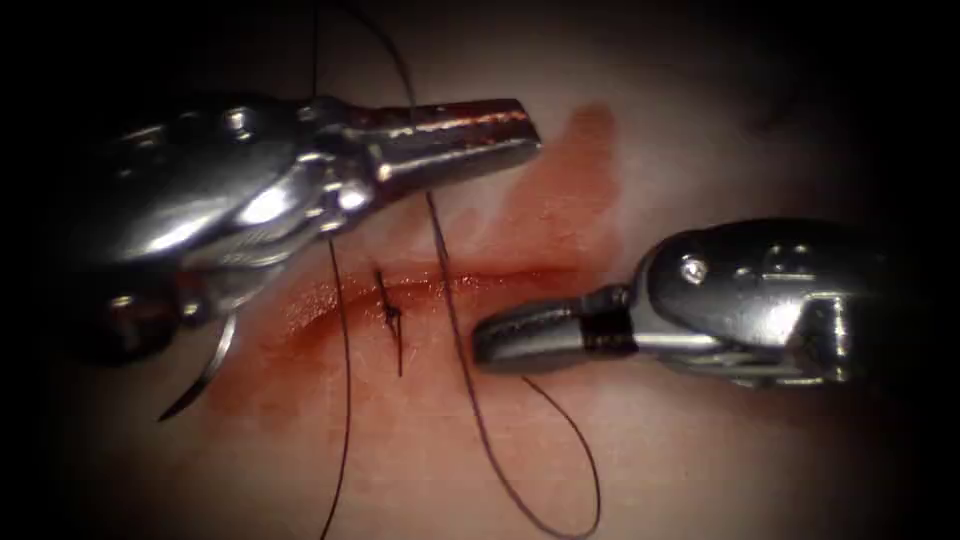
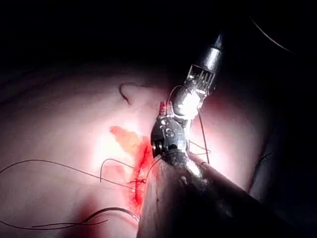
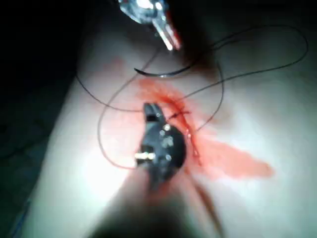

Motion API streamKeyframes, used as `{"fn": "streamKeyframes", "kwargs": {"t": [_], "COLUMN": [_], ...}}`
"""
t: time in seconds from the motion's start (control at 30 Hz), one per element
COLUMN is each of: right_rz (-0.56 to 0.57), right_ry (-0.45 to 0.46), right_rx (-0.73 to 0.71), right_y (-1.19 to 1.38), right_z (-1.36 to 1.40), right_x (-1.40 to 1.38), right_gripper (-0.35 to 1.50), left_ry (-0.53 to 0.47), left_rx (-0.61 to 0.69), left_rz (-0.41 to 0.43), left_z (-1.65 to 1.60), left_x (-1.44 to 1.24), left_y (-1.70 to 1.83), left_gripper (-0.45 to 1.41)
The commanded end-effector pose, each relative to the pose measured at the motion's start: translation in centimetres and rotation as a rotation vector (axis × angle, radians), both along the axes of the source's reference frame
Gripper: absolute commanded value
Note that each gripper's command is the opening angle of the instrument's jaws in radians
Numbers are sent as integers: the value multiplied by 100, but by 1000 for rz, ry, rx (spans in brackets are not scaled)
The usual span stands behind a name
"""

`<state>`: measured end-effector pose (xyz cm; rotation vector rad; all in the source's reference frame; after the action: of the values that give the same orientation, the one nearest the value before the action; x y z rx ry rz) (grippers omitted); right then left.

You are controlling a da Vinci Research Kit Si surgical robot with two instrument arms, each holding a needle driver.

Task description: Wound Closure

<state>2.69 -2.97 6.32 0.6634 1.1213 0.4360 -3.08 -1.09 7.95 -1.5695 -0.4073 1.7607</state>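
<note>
Red fluid (image 1: 520,215) is pooling along the cut (image 1: 430,282) in the tissue (image 1: 700,450), and your left tool (image 1: 500,125) is hanging over it with its jaws looking pressed together on thread (image 1: 455,310) that's trailing down past the tied stitch (image 1: 392,315). Your right tool (image 1: 490,345) is sitting just right of that stitch with jaws together, gripping nothing that I can make out, while the needle (image 1: 205,370) is lying loose on the tissue left of the cut under your left tool, not stuck in anything.
</note>
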Motion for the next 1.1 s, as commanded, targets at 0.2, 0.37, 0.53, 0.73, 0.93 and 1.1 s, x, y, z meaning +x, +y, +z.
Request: {"fn": "streamKeyframes", "kwargs": {"t": [0.2, 0.37, 0.53, 0.73, 0.93, 1.1], "right_rz": [-12, 1, 43, 67, 99, 121], "right_ry": [33, 33, 10, 33, 93, 143], "right_rx": [14, -11, -44, -43, -36, -34], "right_y": [-12, -2, -17, -24, -26, -25], "right_z": [-9, 0, 24, 20, 17, 14], "right_x": [-7, 4, 38, 54, 61, 57], "right_gripper": [115, -35, -35, -35, -35, -35], "left_ry": [15, 18, 9, -14, -25, -32], "left_rx": [-11, -10, -9, -40, -77, -118], "left_rz": [-5, -10, -21, -41, -48, -38], "left_z": [20, 19, 16, 28, 56, 86], "left_x": [4, -1, -7, -9, -10, -6], "left_y": [-3, -4, 2, 6, 2, -2], "left_gripper": [-45, -45, -45, -45, -45, -45]}}
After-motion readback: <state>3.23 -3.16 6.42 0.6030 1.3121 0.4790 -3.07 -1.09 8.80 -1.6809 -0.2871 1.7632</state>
